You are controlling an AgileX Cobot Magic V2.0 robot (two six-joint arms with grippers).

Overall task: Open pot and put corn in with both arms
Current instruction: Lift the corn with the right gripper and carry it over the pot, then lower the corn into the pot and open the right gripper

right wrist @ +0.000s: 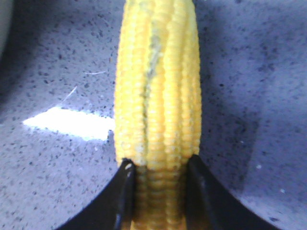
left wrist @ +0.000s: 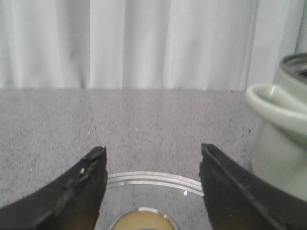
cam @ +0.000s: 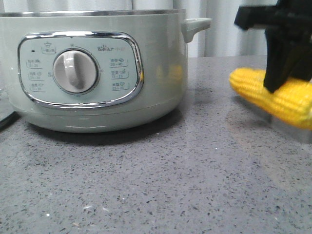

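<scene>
The pale grey-green pot (cam: 146,63) stands at the left of the front view, with its dial panel facing me and its steel rim along the top. The yellow corn (cam: 292,105) lies lengthwise at the right. My right gripper (cam: 285,80) comes down on it from above. The right wrist view shows that gripper (right wrist: 159,163) shut on the corn (right wrist: 158,86), one black finger on each side of the cob. My left gripper (left wrist: 153,149) is open. It hangs over a glass lid (left wrist: 153,179) lying flat on the counter beside the pot's side handle (left wrist: 268,103).
The speckled grey counter (cam: 156,185) runs forward from the pot to the near edge. A white curtain (left wrist: 144,43) closes off the back. A dark cable (cam: 6,119) shows at the pot's left foot.
</scene>
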